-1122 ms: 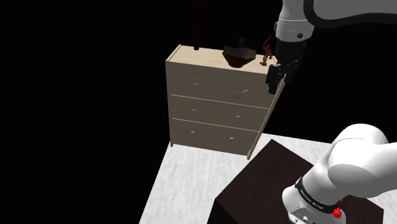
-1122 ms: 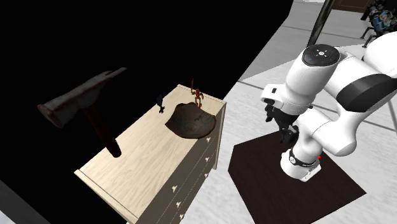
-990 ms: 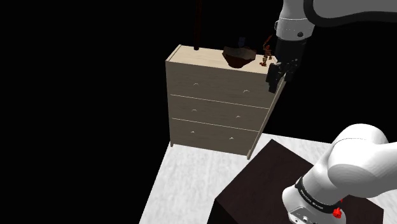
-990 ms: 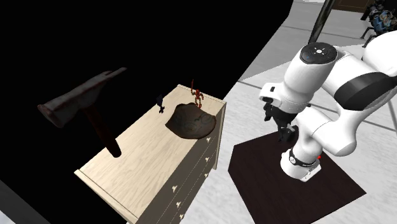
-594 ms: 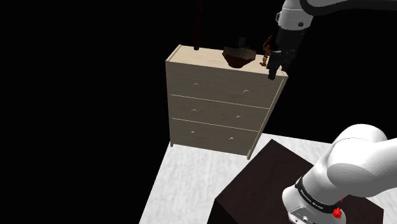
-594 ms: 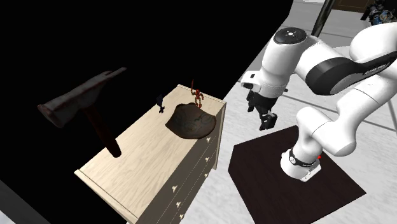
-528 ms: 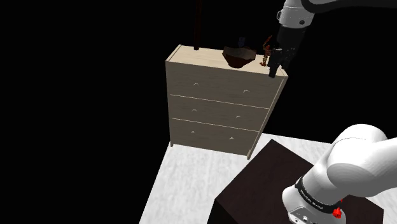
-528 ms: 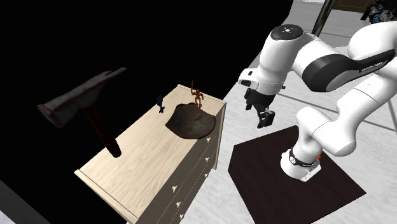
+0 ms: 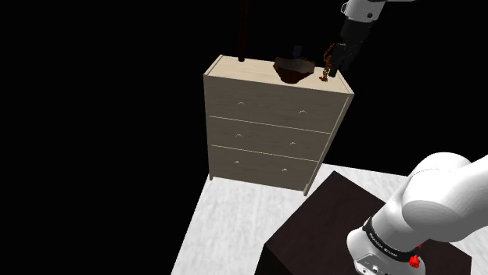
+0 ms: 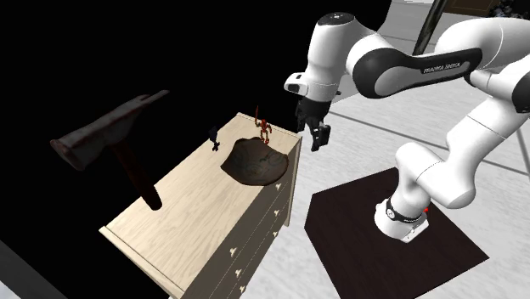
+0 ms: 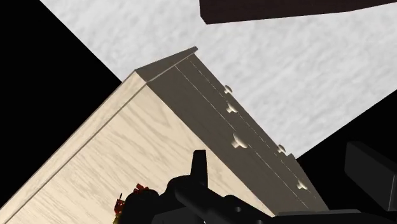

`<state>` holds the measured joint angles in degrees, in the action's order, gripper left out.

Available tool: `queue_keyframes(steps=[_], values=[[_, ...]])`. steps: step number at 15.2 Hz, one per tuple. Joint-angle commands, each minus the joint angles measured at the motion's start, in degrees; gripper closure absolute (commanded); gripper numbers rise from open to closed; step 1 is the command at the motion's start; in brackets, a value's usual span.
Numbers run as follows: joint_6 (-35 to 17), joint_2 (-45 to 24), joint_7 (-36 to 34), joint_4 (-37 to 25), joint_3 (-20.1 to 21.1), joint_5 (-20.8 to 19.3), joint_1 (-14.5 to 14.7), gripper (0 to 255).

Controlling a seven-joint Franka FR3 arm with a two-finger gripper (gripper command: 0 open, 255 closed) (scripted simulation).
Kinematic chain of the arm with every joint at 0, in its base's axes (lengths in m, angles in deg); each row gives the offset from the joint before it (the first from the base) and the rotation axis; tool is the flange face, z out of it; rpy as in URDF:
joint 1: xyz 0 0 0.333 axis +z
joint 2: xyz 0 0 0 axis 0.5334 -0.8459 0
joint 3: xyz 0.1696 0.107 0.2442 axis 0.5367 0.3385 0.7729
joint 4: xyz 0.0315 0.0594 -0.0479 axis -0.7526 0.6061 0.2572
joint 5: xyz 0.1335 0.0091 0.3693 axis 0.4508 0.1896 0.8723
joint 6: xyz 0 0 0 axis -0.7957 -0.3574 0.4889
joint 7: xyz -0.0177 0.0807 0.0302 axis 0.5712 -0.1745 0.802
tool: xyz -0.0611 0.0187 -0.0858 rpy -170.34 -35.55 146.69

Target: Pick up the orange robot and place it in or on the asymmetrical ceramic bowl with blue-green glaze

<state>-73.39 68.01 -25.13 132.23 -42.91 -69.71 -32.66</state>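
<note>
Dresser (image 9: pixel 274 117), three drawers, stands on pale floor (image 9: pixel 235 226) w/ black area behind and at both sides. The top is mostly bare wood, and the things crowd the end nearest the arm. Robot (image 10: pixel 266 129), red-orange, stands upright at that end's far corner, right by the edge. It is just beside the bowl (image 10: pixel 252 160), not in it. Bowl looks dark brown and lopsided, and sits close to the front edge above the drawers. Small dark figure (image 10: pixel 214 136) stands by the back edge, past the bowl. Big hammer (image 10: pixel 110 140) rises at the top's other end, handle end down.

In the second exterior view the jaws hang just off the dresser's end, near the robot's corner but apart from it. Open floor lies below, btw dresser and stand (image 10: pixel 348 221). In the wrist view the fingers (image 11: pixel 200 167) stand spread, w/ nothing btw them, touching nothing.
</note>
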Motion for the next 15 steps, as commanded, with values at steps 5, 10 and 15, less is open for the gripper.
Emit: queue_keyframes(steps=[5,10,15], values=[[-2.32,-10.72,11.57,-11.13,-8.72,5.04,0.96,0],[-1.48,-22.54,22.30,-23.36,-15.85,13.97,0.96,0],[-3.14,-25.40,24.80,-24.02,-16.91,16.54,0.40,0]])
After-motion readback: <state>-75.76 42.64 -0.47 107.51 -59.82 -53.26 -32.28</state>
